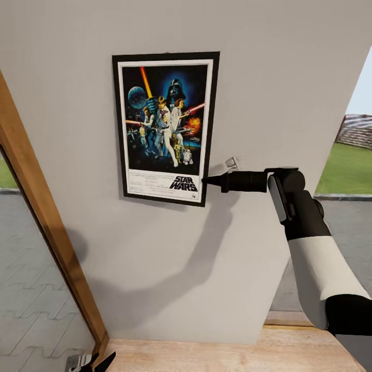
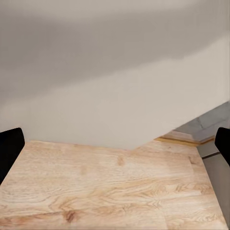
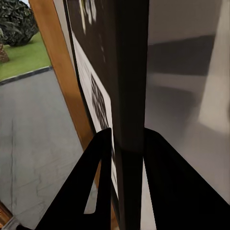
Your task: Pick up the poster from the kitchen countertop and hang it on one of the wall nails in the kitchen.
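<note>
pale grey wall (image 1: 103, 248) ahead, wood door frame (image 1: 46, 227) along its left edge, wood floor (image 1: 206, 356) at its foot, grass and paving outside past the right edge. head view: poster (image 1: 165, 128) flat against wall, upright, slightly tilted, a small nail (image 1: 166, 52) just at its top edge. right gripper (image 1: 206, 181) reaches in from the right, tips on poster's lower right corner. small grey bracket (image 1: 231, 164) on wall just above gripper. left gripper (image 1: 95, 361) low by the frame's foot, fingers apart. left wrist view: floor and wall base, black fingers (image 2: 9, 148) wide apart at both sides, nothing between. right wrist view: poster (image 3: 98, 96) edge-on, fingers (image 3: 91, 191) clamped on its black frame.
</note>
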